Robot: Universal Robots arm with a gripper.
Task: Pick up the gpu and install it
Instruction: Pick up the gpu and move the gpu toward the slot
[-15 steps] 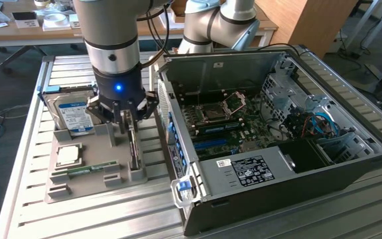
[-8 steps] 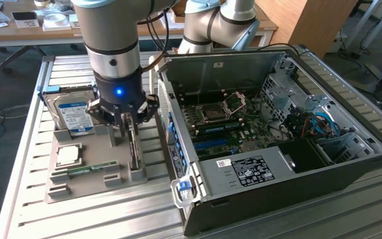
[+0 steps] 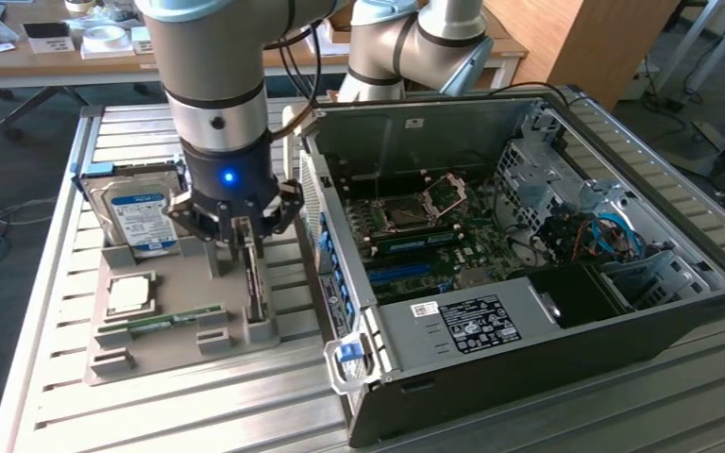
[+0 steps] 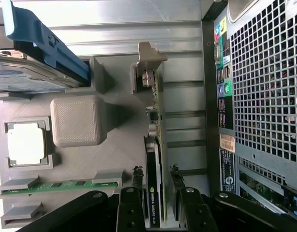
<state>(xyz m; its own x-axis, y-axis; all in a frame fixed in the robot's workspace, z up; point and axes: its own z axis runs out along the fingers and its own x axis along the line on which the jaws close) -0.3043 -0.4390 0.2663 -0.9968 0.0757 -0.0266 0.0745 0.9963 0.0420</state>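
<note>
The gripper (image 3: 244, 253) is straddling the gpu (image 4: 153, 193) — jaws standing apart, the board sitting between them, upright in its grey holder (image 4: 119, 154).

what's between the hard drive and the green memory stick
The square processor chip, in its recess between hard drive and memory stick, clear in the exterior view.

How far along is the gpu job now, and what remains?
Done: the pincer straddles the gpu with open jaws. In hand: nothing is gripped; the gpu stands on edge in the gray holder. Left: it is not yet lifted or fitted into the open computer case.
</note>
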